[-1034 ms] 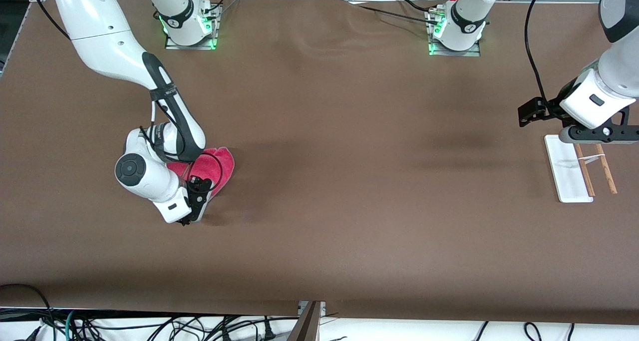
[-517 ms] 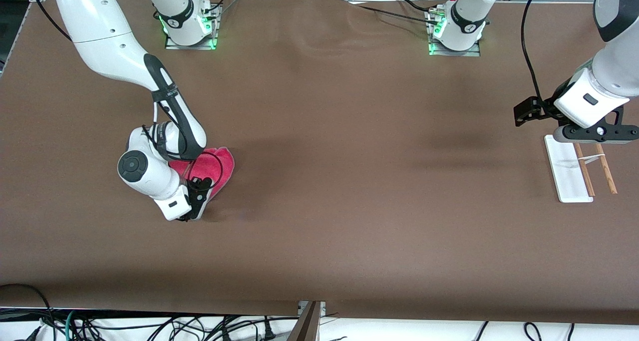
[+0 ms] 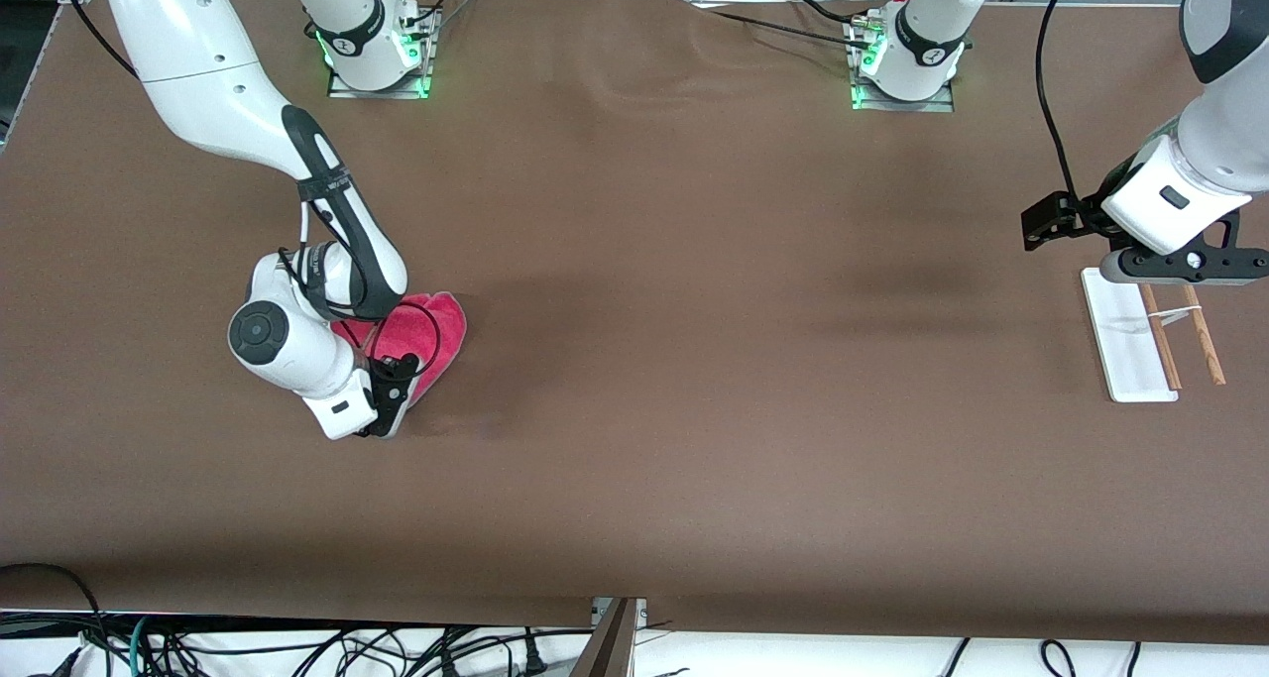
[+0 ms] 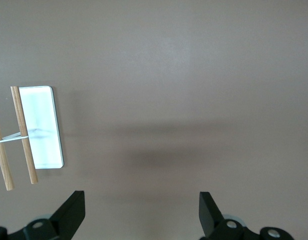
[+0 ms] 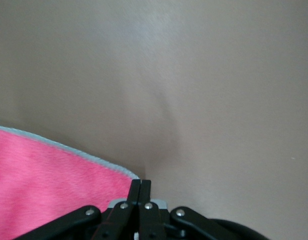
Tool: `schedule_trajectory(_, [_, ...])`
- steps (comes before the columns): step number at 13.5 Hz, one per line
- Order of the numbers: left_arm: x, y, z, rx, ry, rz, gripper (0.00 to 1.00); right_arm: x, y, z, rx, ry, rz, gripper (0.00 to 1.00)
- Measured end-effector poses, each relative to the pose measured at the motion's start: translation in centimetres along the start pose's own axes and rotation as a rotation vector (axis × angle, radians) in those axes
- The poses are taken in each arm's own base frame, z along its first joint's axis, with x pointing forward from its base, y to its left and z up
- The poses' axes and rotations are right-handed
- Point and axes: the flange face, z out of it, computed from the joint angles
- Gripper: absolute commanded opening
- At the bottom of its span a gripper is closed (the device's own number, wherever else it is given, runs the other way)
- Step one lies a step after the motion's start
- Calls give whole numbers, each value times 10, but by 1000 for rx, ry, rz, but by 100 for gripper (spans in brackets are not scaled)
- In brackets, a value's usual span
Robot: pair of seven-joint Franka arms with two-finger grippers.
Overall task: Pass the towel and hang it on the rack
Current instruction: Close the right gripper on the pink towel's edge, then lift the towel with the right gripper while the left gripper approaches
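Note:
The pink-red towel [image 3: 436, 330] lies on the table at the right arm's end, partly hidden under the right arm. My right gripper [image 3: 382, 427] is down at the towel corner nearest the front camera. In the right wrist view its fingers [image 5: 140, 186] are pressed together on the grey-edged corner of the towel [image 5: 43, 185]. The rack [image 3: 1125, 335], a white base with two brown rods [image 3: 1160, 345], stands at the left arm's end. My left gripper [image 3: 1180, 269] hovers over the rack's end nearest the bases, open and empty. The left wrist view shows its gripper [image 4: 142, 210] and the rack [image 4: 41, 127].
The brown table cover [image 3: 694, 310] is bare between towel and rack. The arm bases [image 3: 377, 53] stand along the edge farthest from the front camera. Cables [image 3: 297, 647] hang below the edge nearest it.
My left gripper shifted slightly over the rack, then held still. My right wrist shifted a little at the towel's corner. The towel has not visibly moved.

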Motion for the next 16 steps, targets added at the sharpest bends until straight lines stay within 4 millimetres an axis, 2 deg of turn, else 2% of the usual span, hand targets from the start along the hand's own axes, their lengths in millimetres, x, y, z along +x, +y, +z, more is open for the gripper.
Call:
schedule_trajectory(2, [0,0,0,0,0,0,100,12,4,-35,68,-12,41,0])
schedule_trajectory(4, [0,0,0,0,-1,0,100,21,7,-80,133,-45,90,0])
schedule_trajectory(9, [0,1,2,0,-5,3,100,28,-7,-182,281,-144,172,0])
schedule_trajectory(11, [0,11,8,2,-35,22,100,37,-21,-224,328,-200,246,0])
schedule_trajectory(13, [-1,36,15,-8,-62,62,100,53,-43,-269,343,-252,330,0])
schedule_trajectory(15, [-1,60,21,-92,-84,83,100,68,-65,-305,335,-283,409,0])
schedule_trajectory(16, [0,64,23,-147,-94,79,100,77,-77,-321,339,-284,457,0])
